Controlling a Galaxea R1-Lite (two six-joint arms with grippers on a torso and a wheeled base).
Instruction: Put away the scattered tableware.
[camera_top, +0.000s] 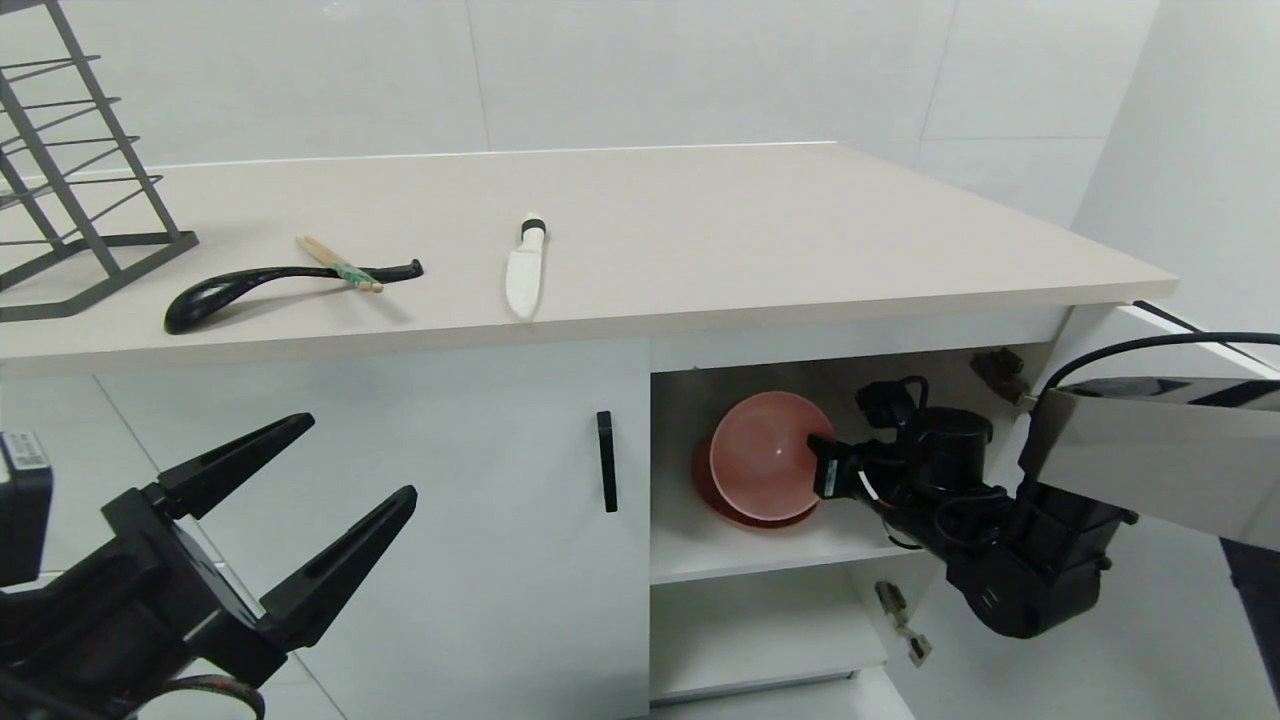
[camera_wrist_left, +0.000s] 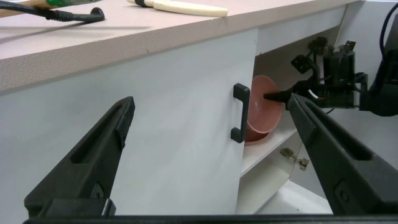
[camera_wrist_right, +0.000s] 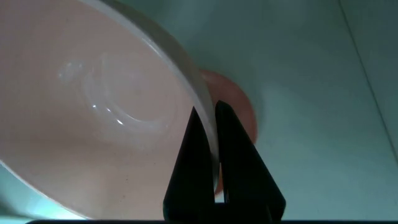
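The pink bowl (camera_top: 765, 455) is sitting inside the open cupboard compartment just right of the black door handle (camera_top: 606, 461). It is tilting steeply, with its hollow facing out toward the robot. Its lower edge is resting on or just above a darker pink plate (camera_top: 760, 521), which is lying on the shelf (camera_top: 700, 560); I cannot tell whether the two are touching.

The right hand (camera_wrist_right: 209, 111) is reaching into that compartment from the side away from the handle. It is pinching the bowl's rim, with the fingers nearly closed and only the thin wall between them. The move to come seems to be lowering the bowl flat onto the plate, so the rim side in the grip would have to drop before the fingers let go.

On the bench (camera_top: 750, 230), a white knife (camera_top: 525, 270) is lying above and slightly left of the handle. Its long axis is running front to back, with the blade toward the front edge. Farther left of the handle, a black spoon (camera_top: 250, 285) is lying crosswise, with a pair of chopsticks (camera_top: 340, 265) crossing its stem. A wire rack (camera_top: 70, 180) is standing farthest left.

The left hand (camera_top: 357, 456) is hanging low in front of the closed door, left of the handle. Its fingers are spreading wide and holding nothing. It looks the nearer hand for the pieces on the bench.
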